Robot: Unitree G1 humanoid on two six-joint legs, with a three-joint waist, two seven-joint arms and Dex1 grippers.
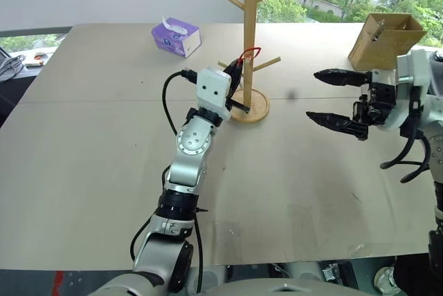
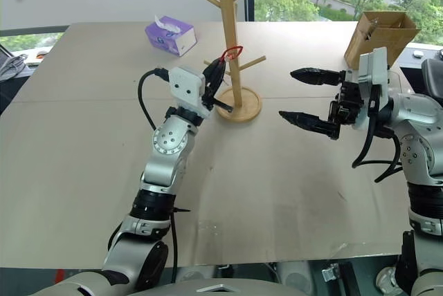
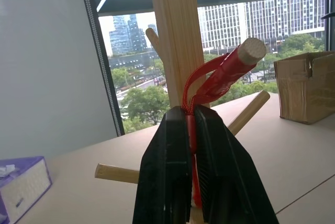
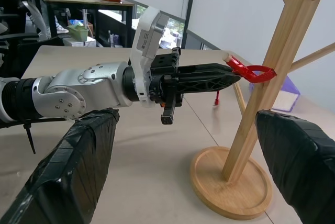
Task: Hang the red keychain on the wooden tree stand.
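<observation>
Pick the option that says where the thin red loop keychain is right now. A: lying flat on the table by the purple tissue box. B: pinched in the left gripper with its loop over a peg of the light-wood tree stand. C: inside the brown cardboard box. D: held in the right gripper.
B: the left gripper is shut on the red keychain, whose loop lies over a peg of the wooden tree stand.

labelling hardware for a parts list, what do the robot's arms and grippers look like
Both arms are silver-grey metal segments with black joint collars, white wrist housings and loose black cables. The left gripper has smooth black fingers; the right gripper has black fingers wrapped in tape-like covering.
</observation>
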